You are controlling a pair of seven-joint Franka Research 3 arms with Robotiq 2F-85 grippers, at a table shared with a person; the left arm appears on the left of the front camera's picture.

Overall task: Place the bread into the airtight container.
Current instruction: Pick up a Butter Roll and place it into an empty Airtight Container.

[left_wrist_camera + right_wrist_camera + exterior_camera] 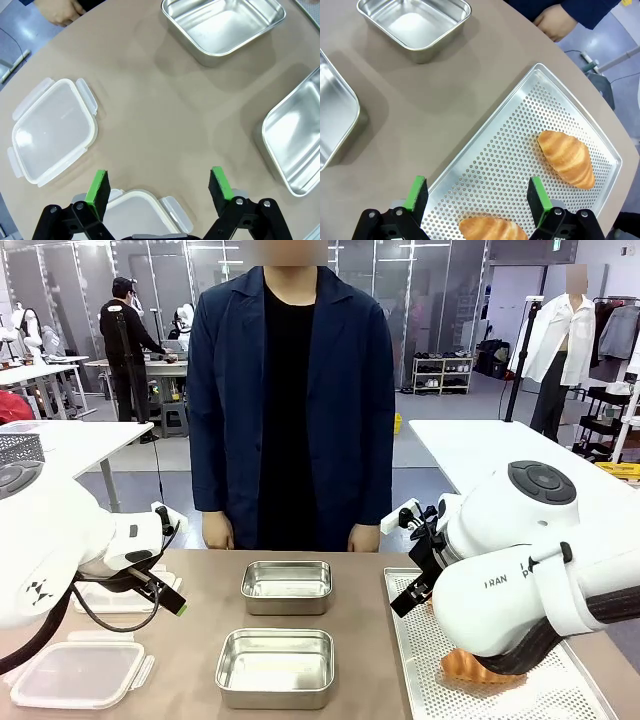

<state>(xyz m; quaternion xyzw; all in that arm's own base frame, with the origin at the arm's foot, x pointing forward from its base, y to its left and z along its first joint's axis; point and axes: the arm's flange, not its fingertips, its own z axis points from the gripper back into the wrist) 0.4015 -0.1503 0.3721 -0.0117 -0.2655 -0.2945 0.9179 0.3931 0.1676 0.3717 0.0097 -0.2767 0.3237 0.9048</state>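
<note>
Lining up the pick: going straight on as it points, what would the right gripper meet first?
Most likely bare mesh of the perforated tray; the right gripper, open, points just past the near croissant, though depth is unclear.

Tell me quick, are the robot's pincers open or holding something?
Left pincer: open, holding nothing.
Right pincer: open, holding nothing.

The table (205, 590) is a plain tan; the far container (287, 586) and the near container (275, 667) are bare shiny silver; the tray (520, 145) is silver too, dotted all over with rows of small holes; the bread (566, 158) on it is golden brown, banded with darker ridges; the lid (52, 129) is cloudy white; the left gripper (160, 187) and right gripper (477, 195) are black with bright green pads (98, 186); the person's jacket (345, 400) is navy over a black shirt (288, 410).
</note>
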